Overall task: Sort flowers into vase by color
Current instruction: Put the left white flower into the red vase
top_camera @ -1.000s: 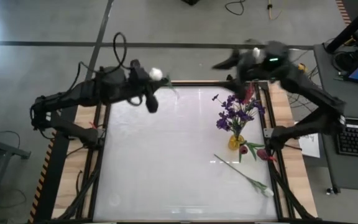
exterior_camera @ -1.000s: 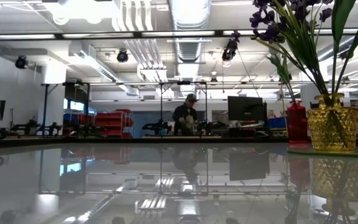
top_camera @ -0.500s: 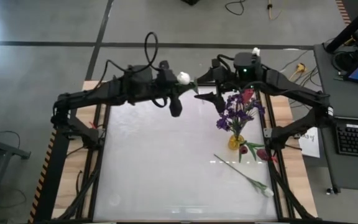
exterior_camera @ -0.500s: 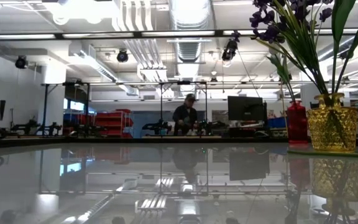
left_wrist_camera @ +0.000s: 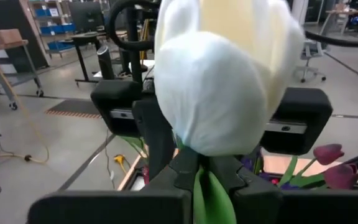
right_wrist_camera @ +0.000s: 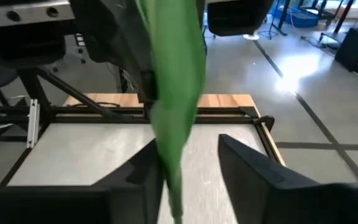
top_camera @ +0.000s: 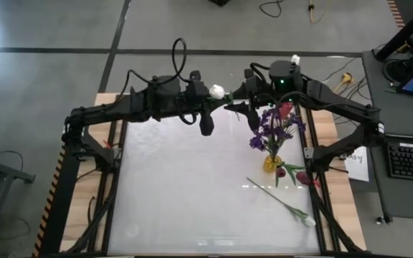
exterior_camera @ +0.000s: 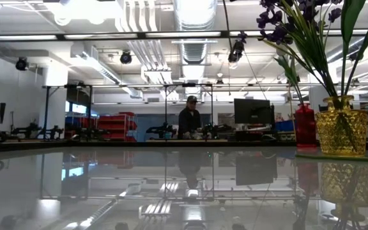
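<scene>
My left gripper [top_camera: 211, 97] is up over the table's far edge, shut on a white tulip [top_camera: 216, 91]; the bud [left_wrist_camera: 222, 74] fills the left wrist view. My right gripper [top_camera: 241, 109] is open just to its right. The tulip's green stem and leaf [right_wrist_camera: 174, 93] run between its two fingers [right_wrist_camera: 253, 168], close to one of them. Purple sprays [top_camera: 269, 129] stand in a yellow vase [exterior_camera: 340, 124], and a dark red bud [top_camera: 286, 109] rises from a red vase [exterior_camera: 304, 126]. Another white tulip [top_camera: 308, 221] and dark red buds [top_camera: 292, 172] lie flat on the table. My left gripper pinches the white tulip's stem [left_wrist_camera: 206, 190] between its two fingers just below the bud. The flower is lifted clear of the table, its bud above the fingers. My right gripper: I cannot tell whether a finger touches the leaf that passes between them.
The two vases stand close together near the table's right edge. The lying tulip's stem [top_camera: 271, 195] slants across the table's right near part. The white tabletop [top_camera: 185, 186] spreads out to the left and near side. A person [exterior_camera: 189, 121] stands far off in the room.
My left gripper has carried the white tulip along the far edge toward the table's right. My right arm has swung in from the far right, bringing its gripper toward the left up to the tulip's stem. The flowers on the table and in the vases have stayed put.
</scene>
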